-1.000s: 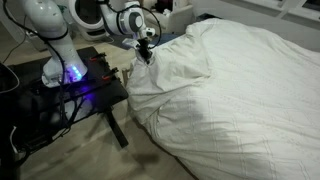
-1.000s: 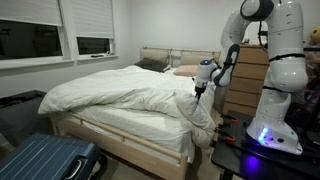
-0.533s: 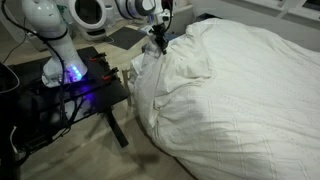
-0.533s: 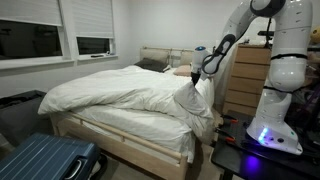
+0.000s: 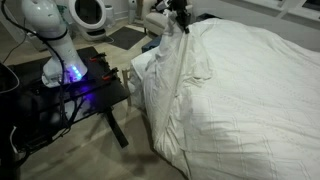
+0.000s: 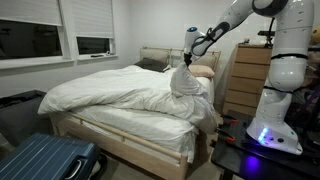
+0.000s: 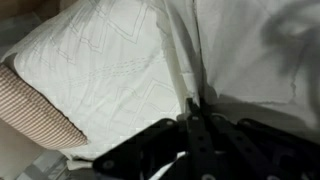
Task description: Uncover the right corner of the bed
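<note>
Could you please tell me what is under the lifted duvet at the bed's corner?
The hand holds the duvet up in a peak. Under it the corner of the mattress shows, in a white sheet.

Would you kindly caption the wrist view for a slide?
Gripper shut on a fold of white duvet beside a striped pillow.

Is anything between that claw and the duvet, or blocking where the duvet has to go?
Nothing visible stands between them: the gripper is shut on a fold of the duvet. Just beyond it lies a striped pillow, off to one side; being soft, it probably won't block the duvet.
</note>
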Robot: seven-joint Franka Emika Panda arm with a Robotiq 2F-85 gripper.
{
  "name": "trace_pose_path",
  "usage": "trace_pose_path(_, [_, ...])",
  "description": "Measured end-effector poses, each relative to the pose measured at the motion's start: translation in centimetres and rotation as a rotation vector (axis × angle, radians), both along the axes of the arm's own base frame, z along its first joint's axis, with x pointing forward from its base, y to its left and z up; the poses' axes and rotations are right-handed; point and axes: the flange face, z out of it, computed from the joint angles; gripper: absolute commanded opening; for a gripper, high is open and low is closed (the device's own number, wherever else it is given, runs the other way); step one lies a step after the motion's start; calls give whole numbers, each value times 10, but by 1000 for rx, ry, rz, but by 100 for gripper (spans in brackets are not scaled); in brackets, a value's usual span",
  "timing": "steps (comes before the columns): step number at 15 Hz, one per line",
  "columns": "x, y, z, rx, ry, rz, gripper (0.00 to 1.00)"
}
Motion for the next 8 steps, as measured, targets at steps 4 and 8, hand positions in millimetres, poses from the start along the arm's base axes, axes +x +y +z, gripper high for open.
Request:
trace_pose_path(4, [42, -12, 57, -21, -68, -63, 1])
trace_pose_path(8, [80, -30, 106, -50, -177, -85, 1])
